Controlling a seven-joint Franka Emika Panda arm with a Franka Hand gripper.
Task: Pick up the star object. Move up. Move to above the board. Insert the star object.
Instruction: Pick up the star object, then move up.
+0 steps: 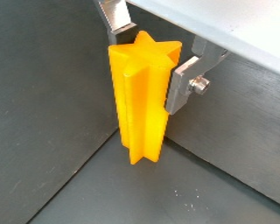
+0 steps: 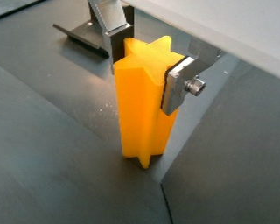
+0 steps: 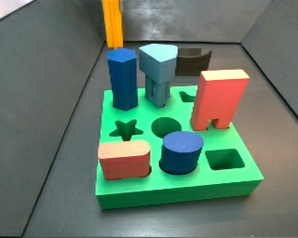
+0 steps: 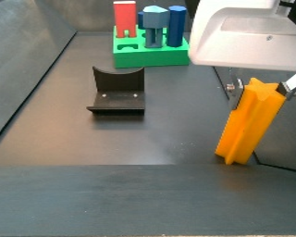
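The star object (image 1: pixel 136 105) is a tall orange-yellow ridged prism standing upright on the dark floor; it shows in both wrist views (image 2: pixel 143 114) and both side views (image 4: pixel 247 125) (image 3: pixel 112 23). My gripper (image 1: pixel 150 59) straddles its top end, also seen in a wrist view (image 2: pixel 145 63) and a side view (image 4: pixel 262 86). One finger (image 1: pixel 184 83) lies against a ridge, the other finger (image 1: pixel 115 26) lies against the other side. The jaws are shut on the star object. The green board (image 3: pixel 177 191) lies well apart, with its star hole (image 3: pixel 127 128) uncovered.
On the board stand a dark blue hexagonal column (image 3: pixel 122 79), a grey-blue peg (image 3: pixel 158 74), a red arch block (image 3: pixel 220 98), a blue cylinder (image 3: pixel 182 152) and a salmon block (image 3: pixel 123 160). The fixture (image 4: pixel 117 91) stands between board and star object. Grey walls enclose the floor.
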